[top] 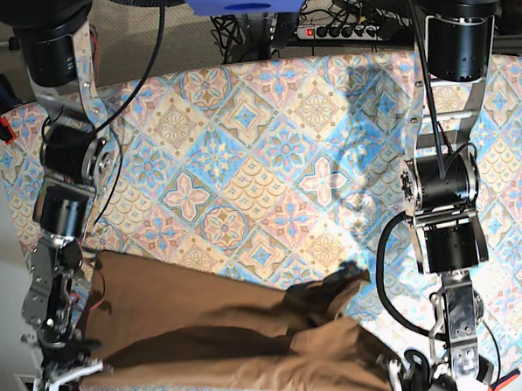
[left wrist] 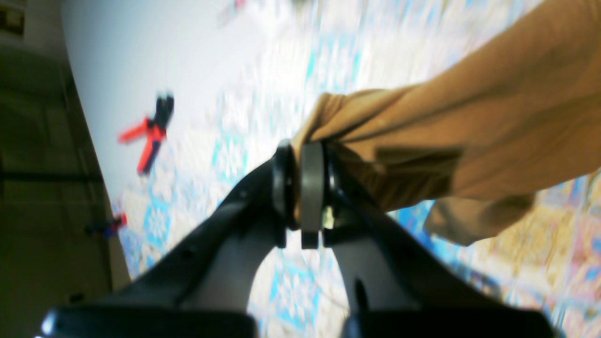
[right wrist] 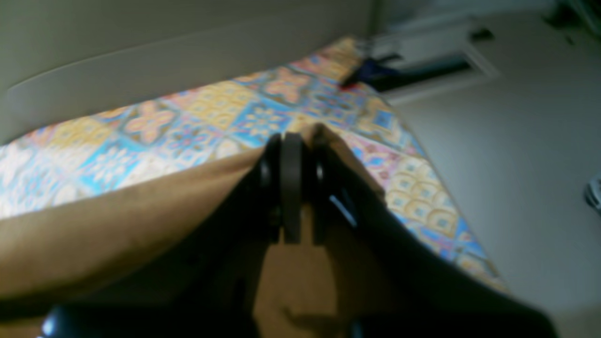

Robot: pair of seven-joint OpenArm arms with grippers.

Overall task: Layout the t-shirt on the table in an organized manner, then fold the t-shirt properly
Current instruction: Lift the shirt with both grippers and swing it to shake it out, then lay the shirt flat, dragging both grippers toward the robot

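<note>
there, the t-shirt across the table, pinched in both sets of jaws, one at each end

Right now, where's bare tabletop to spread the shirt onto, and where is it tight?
Free: the table from the t-shirt to the near edge, between both arms. Tight: the far edge, where the shirt stretches between the left gripper and right gripper, both shut on it. Red-handled pliers lie beyond the left gripper.
</note>
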